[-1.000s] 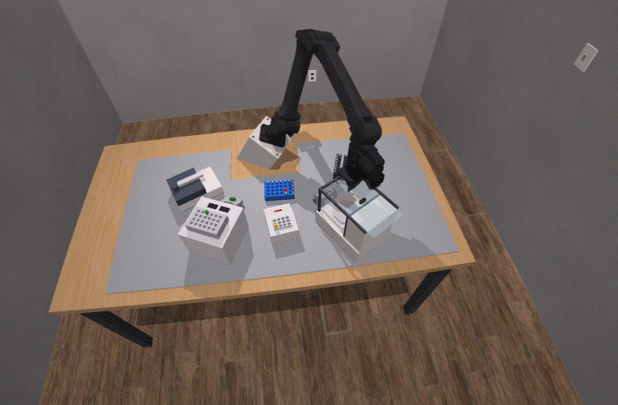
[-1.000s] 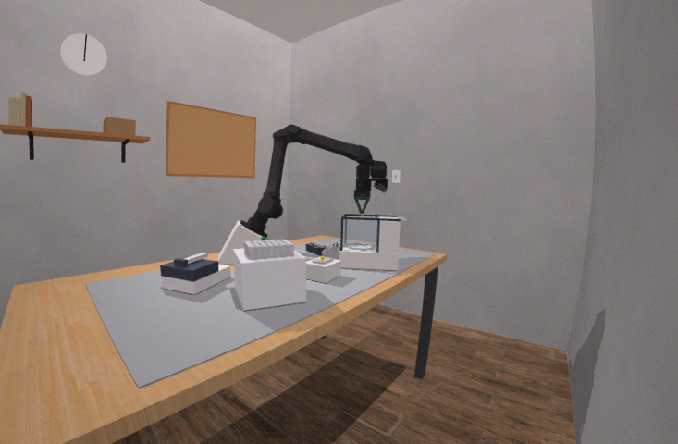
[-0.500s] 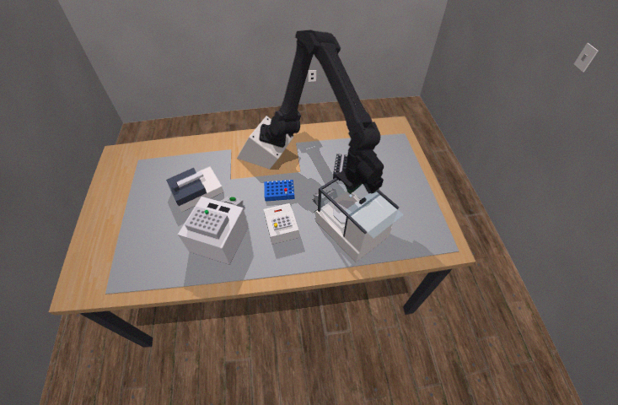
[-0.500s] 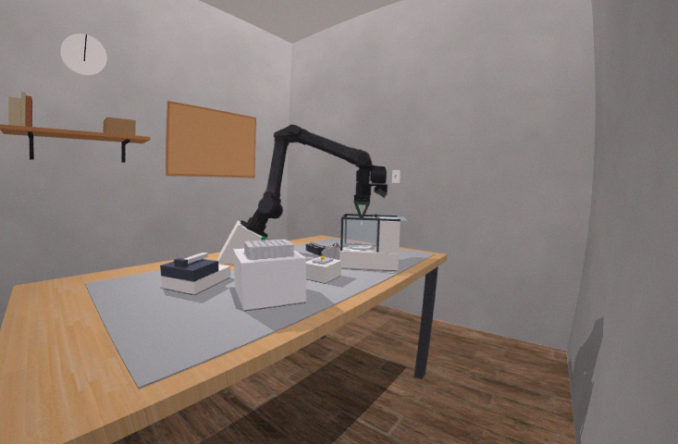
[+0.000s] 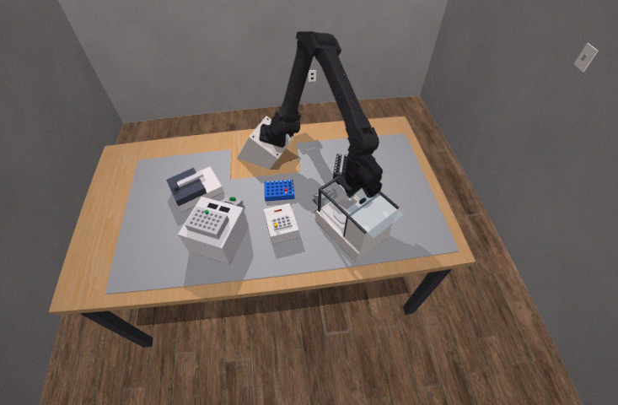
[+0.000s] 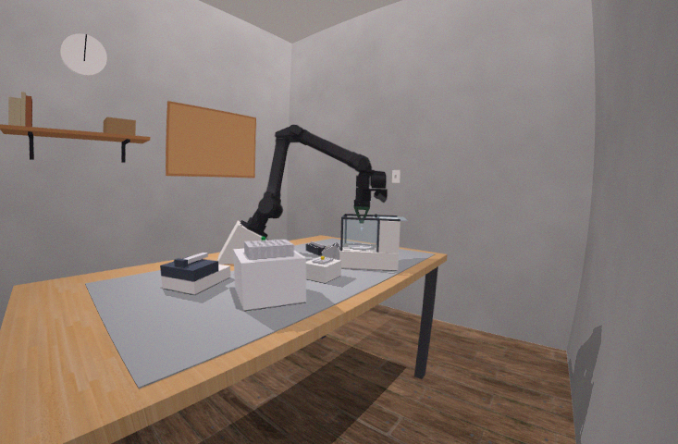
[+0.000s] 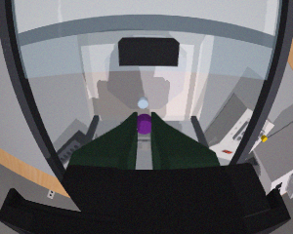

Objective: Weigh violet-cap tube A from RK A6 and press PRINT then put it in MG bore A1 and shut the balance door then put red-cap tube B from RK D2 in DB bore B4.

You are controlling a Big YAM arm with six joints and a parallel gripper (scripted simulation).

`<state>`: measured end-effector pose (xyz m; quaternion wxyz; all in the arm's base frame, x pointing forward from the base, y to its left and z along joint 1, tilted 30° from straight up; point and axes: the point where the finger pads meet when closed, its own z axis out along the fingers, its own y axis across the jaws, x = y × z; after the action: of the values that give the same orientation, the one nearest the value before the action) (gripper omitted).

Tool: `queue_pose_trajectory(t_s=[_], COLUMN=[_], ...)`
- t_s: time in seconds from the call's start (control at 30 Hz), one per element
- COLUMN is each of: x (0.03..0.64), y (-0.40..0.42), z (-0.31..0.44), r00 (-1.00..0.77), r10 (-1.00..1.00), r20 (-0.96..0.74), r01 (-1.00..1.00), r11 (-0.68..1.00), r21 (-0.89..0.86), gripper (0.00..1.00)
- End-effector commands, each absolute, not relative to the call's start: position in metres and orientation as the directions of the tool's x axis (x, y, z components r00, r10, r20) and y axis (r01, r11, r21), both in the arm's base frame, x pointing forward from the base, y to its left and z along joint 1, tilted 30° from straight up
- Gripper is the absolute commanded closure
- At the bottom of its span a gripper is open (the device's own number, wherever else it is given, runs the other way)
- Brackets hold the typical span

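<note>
My gripper [image 7: 144, 118] [image 6: 361, 213] [image 5: 353, 194] is shut on tube A [image 7: 145, 125], gripping it just under the violet cap. The tube hangs upright between the green fingers. The gripper stands at the open top of the balance BAL [image 5: 354, 240] [image 6: 372, 259], with the fingertips about level with the glass box's top frame [image 5: 340, 206]. The pan [image 6: 358, 245] lies well below the tube. The door pane [image 5: 383, 214] [image 6: 394, 217] is slid back, away from the arm's base. Tube B [image 5: 285, 190], with its red cap, stands in the blue rack RK [image 5: 276, 191].
The magnet block MG [image 5: 339, 164] stands close behind the arm's wrist. The dry block DB [image 5: 282, 224] [image 6: 324, 266], holding a yellow-capped tube, the mixer MX [image 5: 212, 229] [image 6: 268, 275] and the spectrophotometer SP [image 5: 192, 185] [image 6: 192, 272] stand in a row on the grey mat [image 5: 147, 257].
</note>
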<state>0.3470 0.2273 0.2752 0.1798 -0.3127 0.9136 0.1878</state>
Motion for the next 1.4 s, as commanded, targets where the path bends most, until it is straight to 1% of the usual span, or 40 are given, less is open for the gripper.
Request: queue_pose_trajectory(t_s=[0.0, 0.3, 0.77, 0.87, 0.93, 1.2, 1.37], x=[0.352, 0.360, 0.359, 0.366, 0.360, 0.362, 0.369], y=[0.237, 0.241, 0.253, 0.253, 0.255, 0.261, 0.260], z=[0.265, 0.263, 0.235, 0.243, 0.230, 0.219, 0.225], r00=[-0.743, -0.740, -0.743, -0.739, -0.743, -0.743, -0.742], r10=[-0.501, -0.491, -0.502, -0.491, -0.502, -0.502, -0.490], r20=[-0.444, -0.459, -0.444, -0.461, -0.443, -0.443, -0.456], r01=[-0.637, -0.634, -0.636, -0.635, -0.636, -0.636, -0.632], r11=[0.735, 0.738, 0.735, 0.737, 0.735, 0.735, 0.739], r21=[0.235, 0.232, 0.235, 0.232, 0.235, 0.235, 0.233], gripper=[0.91, 0.91, 0.91, 0.91, 0.91, 0.91, 0.91])
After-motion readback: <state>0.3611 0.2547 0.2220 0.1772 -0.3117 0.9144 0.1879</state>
